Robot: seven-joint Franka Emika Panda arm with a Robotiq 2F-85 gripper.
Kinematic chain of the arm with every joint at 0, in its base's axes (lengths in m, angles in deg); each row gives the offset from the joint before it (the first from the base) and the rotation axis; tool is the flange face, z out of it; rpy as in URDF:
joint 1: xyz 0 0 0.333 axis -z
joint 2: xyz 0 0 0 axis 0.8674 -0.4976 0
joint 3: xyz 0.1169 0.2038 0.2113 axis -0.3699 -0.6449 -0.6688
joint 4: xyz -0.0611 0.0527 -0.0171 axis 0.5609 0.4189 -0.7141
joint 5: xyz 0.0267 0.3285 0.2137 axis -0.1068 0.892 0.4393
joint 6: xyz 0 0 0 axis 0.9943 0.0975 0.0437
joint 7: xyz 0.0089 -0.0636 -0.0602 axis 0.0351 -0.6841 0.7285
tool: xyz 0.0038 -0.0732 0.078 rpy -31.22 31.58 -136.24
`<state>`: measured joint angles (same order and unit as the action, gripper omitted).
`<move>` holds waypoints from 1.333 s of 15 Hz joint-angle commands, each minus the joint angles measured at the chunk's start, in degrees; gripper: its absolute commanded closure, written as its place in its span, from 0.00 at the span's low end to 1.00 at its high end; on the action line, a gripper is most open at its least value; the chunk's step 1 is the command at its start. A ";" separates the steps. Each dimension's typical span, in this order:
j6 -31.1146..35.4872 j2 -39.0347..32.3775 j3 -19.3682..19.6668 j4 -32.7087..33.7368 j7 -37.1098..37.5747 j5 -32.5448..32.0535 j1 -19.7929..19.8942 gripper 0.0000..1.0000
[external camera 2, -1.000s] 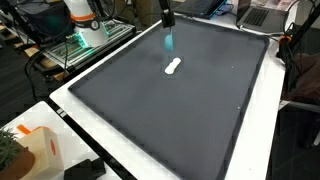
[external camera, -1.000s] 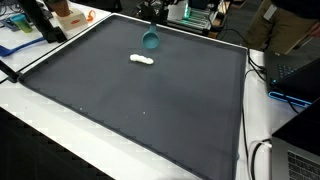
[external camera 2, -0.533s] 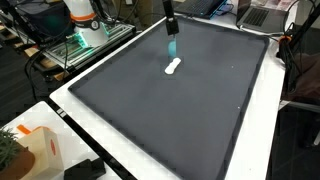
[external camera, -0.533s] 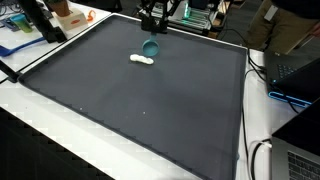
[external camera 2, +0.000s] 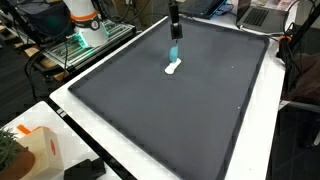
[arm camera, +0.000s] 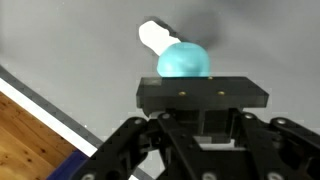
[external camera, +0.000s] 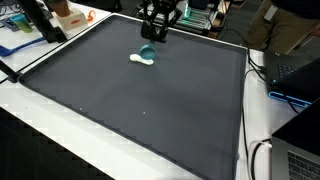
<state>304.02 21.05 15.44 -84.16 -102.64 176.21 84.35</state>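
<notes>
Holding a teal round object low over the dark mat — the gripper has its fingers about half open on it.
A small white oblong piece lies just beyond it, away from the fingers — touching or not, I cannot tell.

matt grey mat, smooth teal plastic object
</notes>
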 commanded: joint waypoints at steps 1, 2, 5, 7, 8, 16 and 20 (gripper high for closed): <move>0.27 -3.63 10.89 2.84 -2.72 3.24 -10.59 0.79; 1.38 -5.14 13.25 3.89 -3.83 4.20 -13.08 0.79; 2.72 -7.92 19.83 6.63 -5.12 5.97 -19.32 0.79; 2.45 -7.62 22.58 8.27 -6.59 8.10 -21.34 0.79; 1.91 -6.42 23.61 8.62 -7.05 9.18 -21.78 0.79; -9.82 16.67 17.93 -3.03 -9.21 29.06 -3.84 0.79; -18.12 14.39 -0.01 -5.71 2.55 23.87 13.83 0.79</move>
<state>291.94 33.66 26.65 -85.40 -105.91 200.08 86.95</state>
